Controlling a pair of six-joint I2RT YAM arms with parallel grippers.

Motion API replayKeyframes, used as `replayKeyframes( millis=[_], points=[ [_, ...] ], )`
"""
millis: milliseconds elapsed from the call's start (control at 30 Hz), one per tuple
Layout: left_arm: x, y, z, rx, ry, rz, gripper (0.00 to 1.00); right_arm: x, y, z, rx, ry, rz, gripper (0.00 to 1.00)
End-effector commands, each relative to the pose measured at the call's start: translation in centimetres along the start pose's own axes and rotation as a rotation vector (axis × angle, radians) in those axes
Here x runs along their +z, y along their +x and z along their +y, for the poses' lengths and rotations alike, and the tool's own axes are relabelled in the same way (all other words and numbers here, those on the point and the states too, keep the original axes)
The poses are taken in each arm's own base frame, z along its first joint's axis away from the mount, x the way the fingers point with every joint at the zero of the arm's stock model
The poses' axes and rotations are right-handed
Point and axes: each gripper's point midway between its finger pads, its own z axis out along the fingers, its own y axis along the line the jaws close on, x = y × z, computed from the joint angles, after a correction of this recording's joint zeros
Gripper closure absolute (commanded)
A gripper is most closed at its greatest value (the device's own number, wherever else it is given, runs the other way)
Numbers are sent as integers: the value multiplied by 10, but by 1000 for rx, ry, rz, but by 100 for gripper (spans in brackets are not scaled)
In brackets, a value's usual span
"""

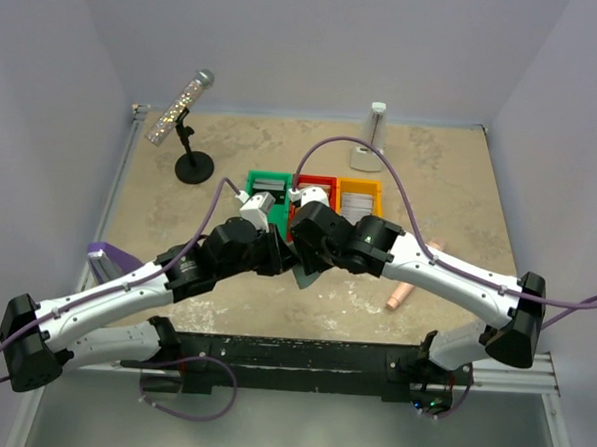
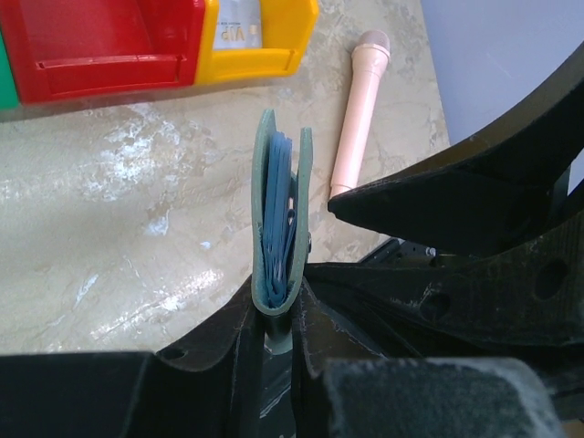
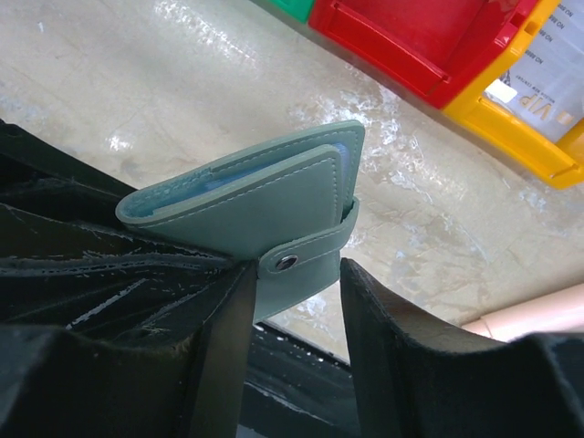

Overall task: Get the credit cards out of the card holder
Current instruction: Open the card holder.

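A folded pale blue-green leather card holder (image 2: 281, 182) stands on edge, on the near side of a red plastic bin (image 2: 100, 41). The left gripper (image 2: 274, 319) clamps its fold. The right gripper (image 3: 297, 274) straddles its snap tab (image 3: 310, 251); whether it is pinching the tab is unclear.

The card holder (image 3: 265, 201) is before the bins (image 1: 314, 192) (microphone (image 2: 356, 119) rightward).

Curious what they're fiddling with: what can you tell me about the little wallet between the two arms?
The wallet is pale blue-green, leather-like with stitched edges, folded nearly shut with blue sleeves showing inside. A strap with a metal snap wraps its edge. The left gripper clamps its folded end over the table; the right gripper has a finger on each side of the strap.
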Motion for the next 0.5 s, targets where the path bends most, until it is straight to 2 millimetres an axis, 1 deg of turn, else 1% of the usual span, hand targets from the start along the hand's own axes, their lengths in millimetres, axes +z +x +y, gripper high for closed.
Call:
replayKeyframes(
  millis=[0,100,300,467],
  points=[
    [-19,-30,-72,-86,240,-46,100,3,-17,-5,-1,73,-53,55],
    [-22,-32,-80,-104,273,-45,100,7,-15,-7,-11,93,-43,56],
    [-24,-32,-79,-147,268,-39,100,10,-11,-13,-33,126,-38,58],
    [-28,-31,-81,-152,290,-36,100,14,-4,-13,-44,110,-29,58]
  ],
)
